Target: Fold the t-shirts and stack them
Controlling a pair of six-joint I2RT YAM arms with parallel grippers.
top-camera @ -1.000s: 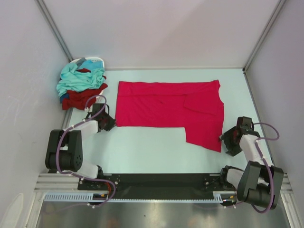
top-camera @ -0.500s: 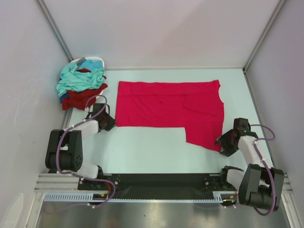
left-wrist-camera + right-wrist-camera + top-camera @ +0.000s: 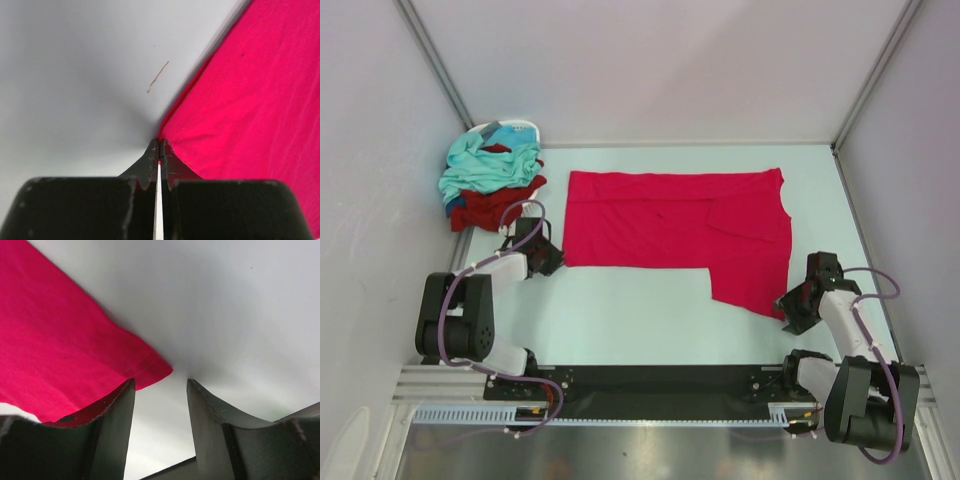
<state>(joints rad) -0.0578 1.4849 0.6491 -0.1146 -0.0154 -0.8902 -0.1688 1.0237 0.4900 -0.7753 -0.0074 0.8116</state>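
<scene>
The counter (image 3: 650, 320) carries one crimson-pink t-shirt (image 3: 670, 215) lying flat across the middle of the top view. Its lower right part hangs further down the frame than the rest. None of the cloth has moved in the last second. The only change is the right arm (image 3: 855, 335), which has slid down and to the left from beside the shirt's right edge. It has brought its jaws to the shirt's lower right corner.

In the right wrist view those right jaws stand open. The hemmed corner of the crimson-pink t-shirt (image 3: 75, 355) lies against the left-hand finger and pokes into the gap between the two. Nothing is gripped there yet.

The left arm (image 3: 485, 270) has stayed at the shirt's lower left corner. In its wrist view the left jaws are closed on that corner, and the cloth (image 3: 250, 125) puckers toward the tips. Judging from this, both near corners are about to be held, ready for the next fold away from the arms. Folding has barely begun and nothing is stacked.

At the upper left of the top view, a light teal t-shirt (image 3: 485, 165) sits heaped on a dark maroon t-shirt (image 3: 485, 212). Only the rim of the small white basket (image 3: 515, 127) shows behind this heap. I cannot tell how much of the cloth lies inside it.
</scene>
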